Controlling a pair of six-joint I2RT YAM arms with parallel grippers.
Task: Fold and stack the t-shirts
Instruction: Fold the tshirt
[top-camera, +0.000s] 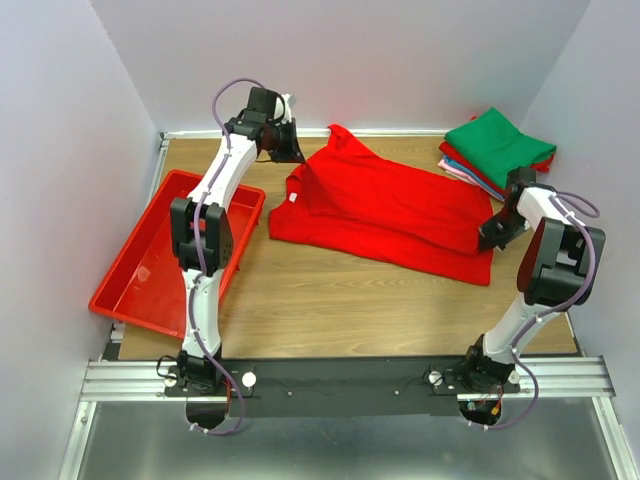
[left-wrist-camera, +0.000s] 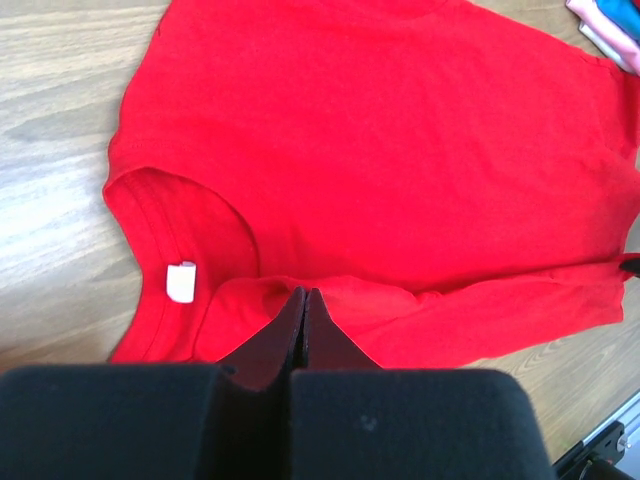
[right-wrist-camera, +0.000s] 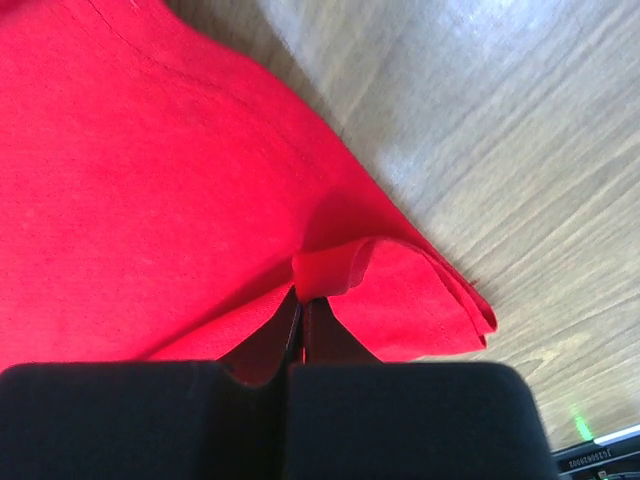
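Note:
A bright red t-shirt (top-camera: 385, 205) lies spread across the middle of the table, its white neck tag (left-wrist-camera: 181, 281) towards the left. My left gripper (top-camera: 296, 150) is shut at the shirt's far left edge, where the cloth rises in a peak. In the left wrist view the shut fingertips (left-wrist-camera: 303, 293) meet a folded-over strip of the shirt (left-wrist-camera: 400, 150). My right gripper (top-camera: 492, 236) is shut on the shirt's near right corner. The right wrist view (right-wrist-camera: 312, 292) shows a pinch of red cloth (right-wrist-camera: 330, 268) between the tips. A folded stack, green on top (top-camera: 498, 140), sits at the back right.
A red plastic tray (top-camera: 150, 262) stands on the left by the left arm. White walls close in the back and both sides. The folded stack's pink and blue edges show in the left wrist view (left-wrist-camera: 610, 25). Bare wood (top-camera: 340, 300) lies in front of the shirt.

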